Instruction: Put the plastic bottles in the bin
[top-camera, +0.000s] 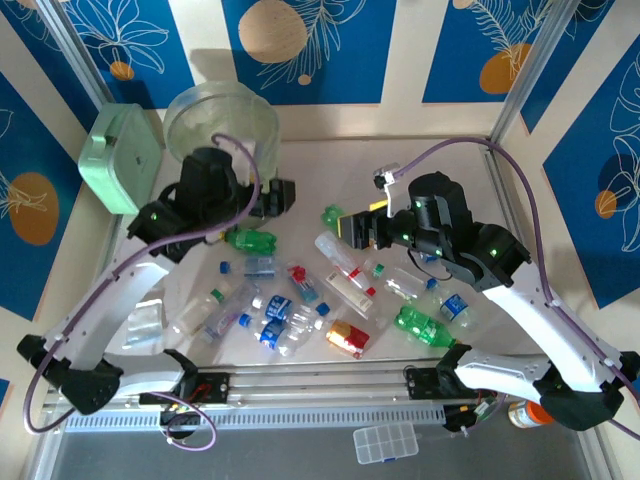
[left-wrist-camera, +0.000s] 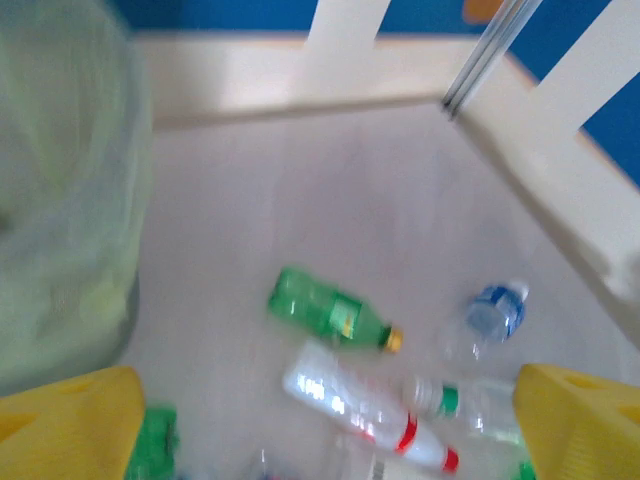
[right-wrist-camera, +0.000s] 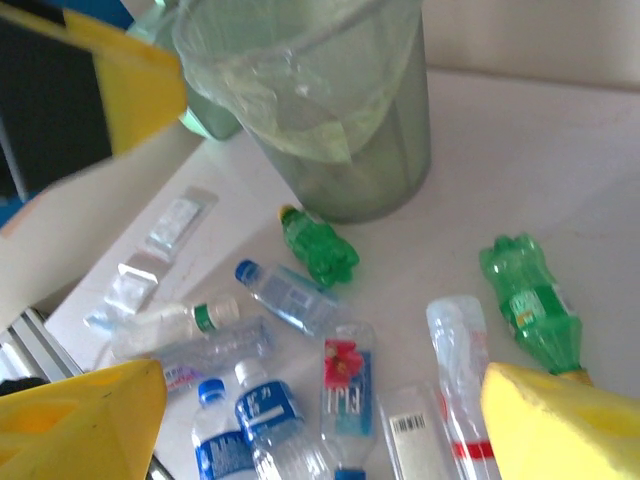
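Note:
The bin (top-camera: 220, 120) stands at the back left, a tall translucent bucket with a clear liner, also seen in the right wrist view (right-wrist-camera: 320, 100) and as a blur in the left wrist view (left-wrist-camera: 60, 200). Several plastic bottles lie scattered mid-table: a green one (top-camera: 250, 240), a clear red-banded one (top-camera: 345, 262), blue-labelled ones (top-camera: 275, 310), another green one (top-camera: 425, 327). My left gripper (top-camera: 280, 195) (left-wrist-camera: 330, 400) hangs open and empty beside the bin, above a green bottle (left-wrist-camera: 325, 308). My right gripper (top-camera: 348, 227) (right-wrist-camera: 320, 400) is open and empty above the green bottle by the red-banded one.
A mint green square box (top-camera: 122, 157) sits left of the bin. Clear wrappers (top-camera: 145, 320) lie at the left. An orange-capped jar (top-camera: 525, 412) stands by the right arm's base, a small clear organiser (top-camera: 385, 443) at the front edge. Frame posts border the table.

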